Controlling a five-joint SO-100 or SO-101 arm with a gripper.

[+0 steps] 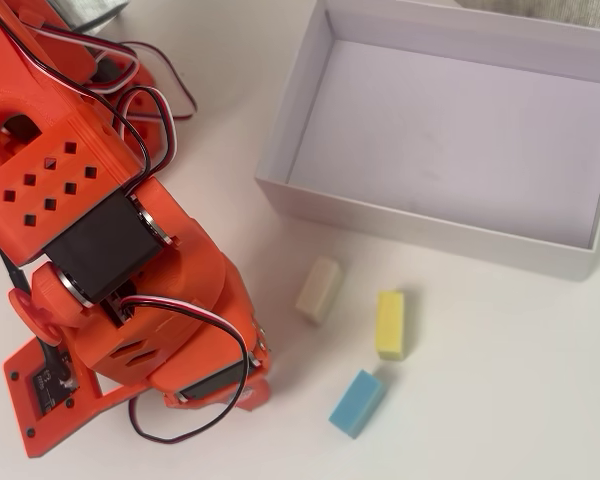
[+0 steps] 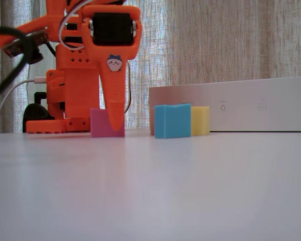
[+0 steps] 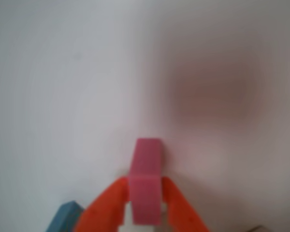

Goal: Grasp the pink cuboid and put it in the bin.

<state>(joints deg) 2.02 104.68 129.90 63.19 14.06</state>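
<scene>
Pink cuboid (image 3: 146,186) sits between my fingers (image 3: 108,205), which look closed on it; it's on the surface, by the arm's base. Risk: I hold only its near end, so it could pivot out lifting toward the bin (image 1: 310,95).

- The arm (image 1: 130,260) is bright orange plastic all over — chunky and blocky.
- Black square motors (image 1: 100,245) sit inside the orange shells.
- Thin red, black and white wires (image 1: 155,100) loop out above the motors.
- One orange block has small square holes (image 1: 50,180).
- A pointed orange finger (image 2: 114,95) carries a little cartoon sticker (image 2: 114,63) — white with blue ears.
</scene>
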